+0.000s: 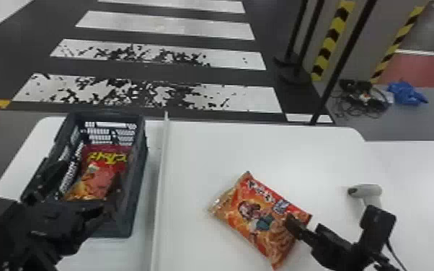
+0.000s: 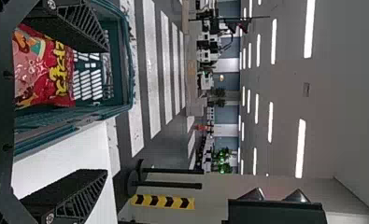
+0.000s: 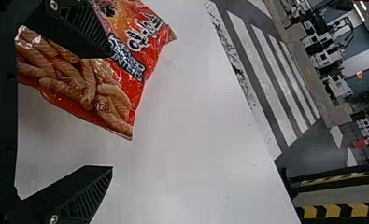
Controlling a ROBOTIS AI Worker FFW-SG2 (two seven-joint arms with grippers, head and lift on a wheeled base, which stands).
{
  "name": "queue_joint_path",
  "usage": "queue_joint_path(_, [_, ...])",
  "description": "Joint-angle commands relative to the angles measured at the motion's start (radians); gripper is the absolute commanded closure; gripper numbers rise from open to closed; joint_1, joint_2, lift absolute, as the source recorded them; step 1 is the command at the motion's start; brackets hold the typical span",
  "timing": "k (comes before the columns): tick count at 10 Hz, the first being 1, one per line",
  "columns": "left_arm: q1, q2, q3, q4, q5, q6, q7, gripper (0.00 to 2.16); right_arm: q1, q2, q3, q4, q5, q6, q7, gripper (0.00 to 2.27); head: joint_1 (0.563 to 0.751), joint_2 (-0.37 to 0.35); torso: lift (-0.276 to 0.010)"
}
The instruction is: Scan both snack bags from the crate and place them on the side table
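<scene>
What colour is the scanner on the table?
The scanner is pale grey, best seen in the head view.

On the left of a white, round-cornered table (image 1: 263,151) sits a dark blue-grey, rectangular plastic crate (image 1: 138,187), with a red, rectangular plastic snack bag (image 1: 108,169) in it. Right of the crate runs a long, thin white strip (image 1: 162,173). Beyond that, an orange-red, rectangular plastic snack bag (image 1: 256,220) lies slantwise. Farther right is a pale grey plastic handheld scanner (image 1: 369,189).
</scene>
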Motion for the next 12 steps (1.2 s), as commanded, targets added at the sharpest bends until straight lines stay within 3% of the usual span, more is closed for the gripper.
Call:
queue_joint_path(1, [0.0, -0.001, -0.002, 0.007, 0.002, 0.001, 0.0, 0.08, -0.053, 0.002, -0.038, 0.033, -0.048, 0.103, 0.028, 0.07, 0.695, -0.117, -0.098])
queue_joint_path(3, [0.003, -0.001, -0.002, 0.016, 0.006, 0.001, 0.0, 0.08, -0.115, 0.002, -0.075, 0.093, -0.072, 0.174, 0.064, 0.12, 0.695, -0.108, -0.098])
queue_joint_path(4, [0.005, -0.001, -0.002, 0.022, 0.009, 0.004, 0.0, 0.08, -0.144, 0.002, -0.099, 0.131, -0.086, 0.217, 0.108, 0.4, 0.695, -0.105, -0.098])
queue_joint_path(6, [0.008, 0.0, -0.001, 0.027, 0.015, 0.001, 0.0, 0.08, -0.201, 0.002, -0.156, 0.211, -0.161, 0.315, 0.177, 1.63, 0.695, -0.091, -0.098])
queue_joint_path(8, [0.009, 0.0, 0.002, 0.035, 0.019, -0.002, 0.0, 0.08, -0.231, 0.002, -0.184, 0.251, -0.16, 0.376, 0.225, 2.25, 0.695, -0.078, -0.098])
queue_joint_path(10, [0.012, 0.0, 0.004, 0.038, 0.022, -0.002, 0.0, 0.08, -0.267, 0.002, -0.237, 0.303, -0.183, 0.478, 0.312, 2.25, 0.695, -0.063, -0.098])
queue_joint_path(12, [0.014, 0.0, 0.006, 0.042, 0.026, -0.002, 0.001, 0.08, -0.264, 0.002, -0.247, 0.287, -0.19, 0.468, 0.341, 2.24, 0.695, -0.05, -0.098])
